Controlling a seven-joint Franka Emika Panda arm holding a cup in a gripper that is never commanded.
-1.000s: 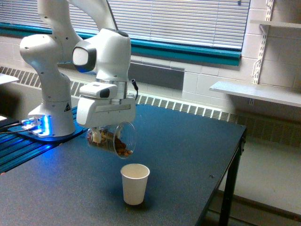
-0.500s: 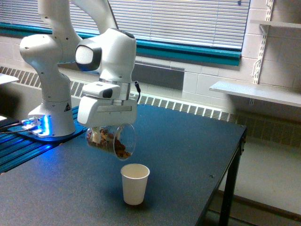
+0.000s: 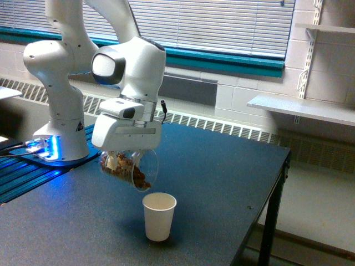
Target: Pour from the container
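Observation:
The container (image 3: pixel 133 169) is a clear plastic cup holding brown bits. It is tipped well over, mouth pointing down toward the exterior view's right. My gripper (image 3: pixel 125 158) is shut on it from the side. A white paper cup (image 3: pixel 159 216) stands upright on the dark table (image 3: pixel 222 183), just below and right of the container's mouth, with a small gap between them. The brown bits have slid toward the container's lower rim. I cannot see into the paper cup.
The arm's white base (image 3: pixel 58 127) stands at the exterior view's left beside blue-lit rails (image 3: pixel 22 172). The table's right edge (image 3: pixel 277 183) drops to the floor. A wall shelf (image 3: pixel 299 108) and a radiator (image 3: pixel 222 127) are behind.
The wrist has rotated further and the container has tipped more steeply, its mouth lower toward the paper cup. The contents shifted toward the rim.

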